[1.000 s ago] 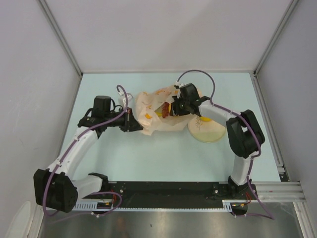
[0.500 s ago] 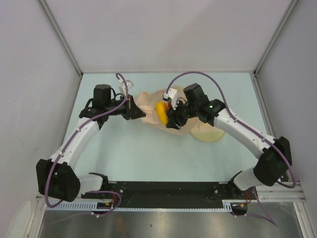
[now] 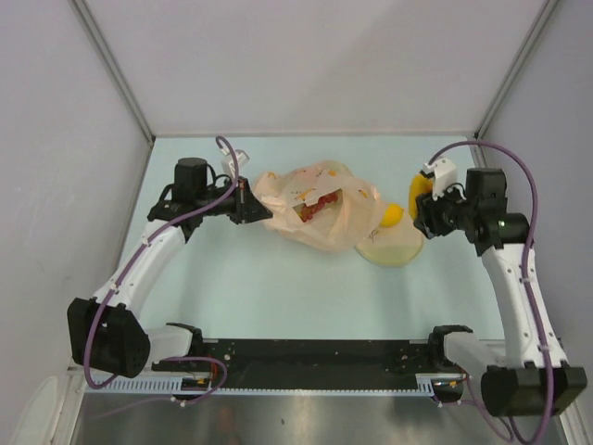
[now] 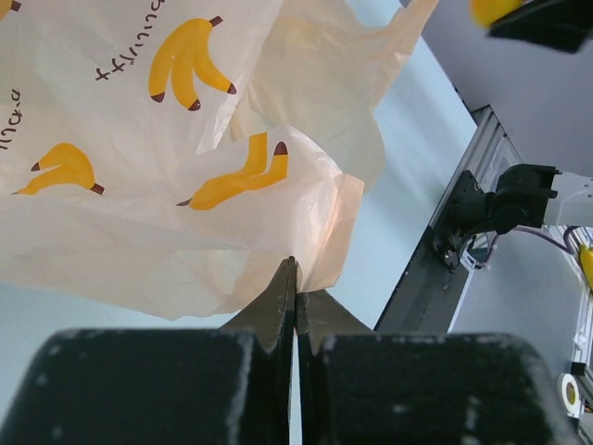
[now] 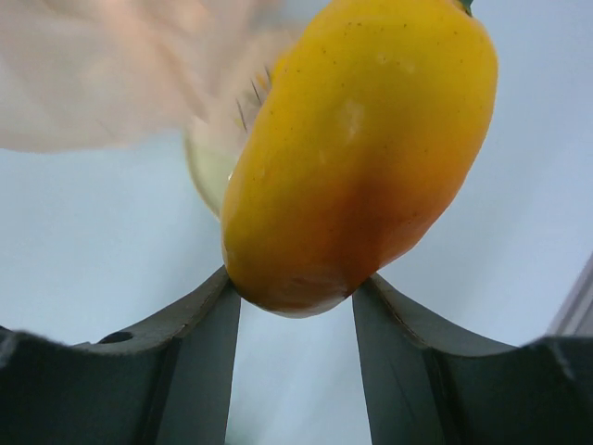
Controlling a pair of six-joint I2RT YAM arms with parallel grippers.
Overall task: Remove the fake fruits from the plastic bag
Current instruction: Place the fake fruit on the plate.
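The right fingers [image 5: 220, 306] clamp the low end of a yellow-orange fake fruit [image 5: 357, 158], held above the counter [image 3: 278, 278] right of the plate [image 3: 394, 250]; it is probably light, hard and slippery, better gripped mid-body, while the left fingers [image 4: 281, 306] pinch shut on the limp plastic bag [image 4: 139, 185] at its left edge.

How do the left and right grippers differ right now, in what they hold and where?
The left gripper pinches a thin edge of the plastic bag, jaws nearly touching; the right gripper has jaws spread around a yellow-orange fruit. The left gripper sits at the bag's left side; the right gripper is clear of the bag, right of the plate. Both are shut on something.
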